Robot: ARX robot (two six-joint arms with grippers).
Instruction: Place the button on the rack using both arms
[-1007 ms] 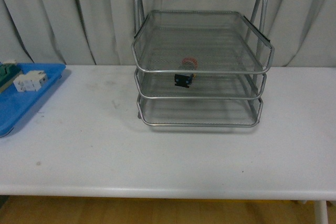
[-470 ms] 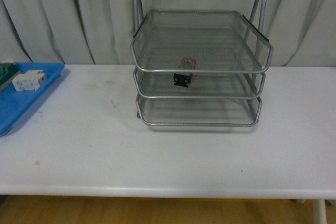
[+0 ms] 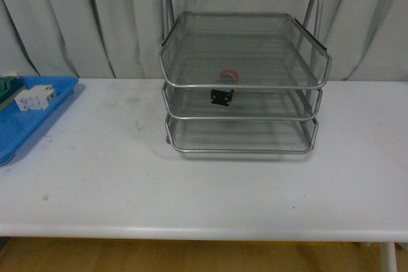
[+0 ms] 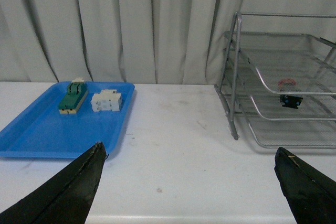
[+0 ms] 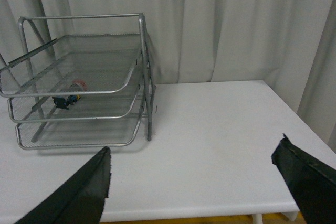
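The silver wire-mesh rack (image 3: pixel 242 36) stands at the back middle of the white table. On its middle tier sits the button (image 3: pixel 223 95), red cap partly veiled by the top tray's mesh, dark body behind the front rail. The button (image 4: pixel 290 99) and rack (image 4: pixel 234 77) also show in the left wrist view, and the rack (image 5: pixel 142 66) with the button (image 5: pixel 65 100) in the right wrist view. My left gripper (image 4: pixel 191 182) is open over bare table near the front edge. My right gripper (image 5: pixel 194 182) is open too, well off to the rack's right. Neither arm shows in the front view.
A flat blue tray (image 3: pixel 19 128) lies at the table's left end, holding a white block (image 3: pixel 35 99) and a green-topped block (image 4: pixel 72 97). Grey curtains hang behind the table. The table's front edge (image 3: pixel 204 229) runs across the near side.
The front view has shifted very slightly, so the rack sits a touch left and higher in it. The button stays on the middle tier.
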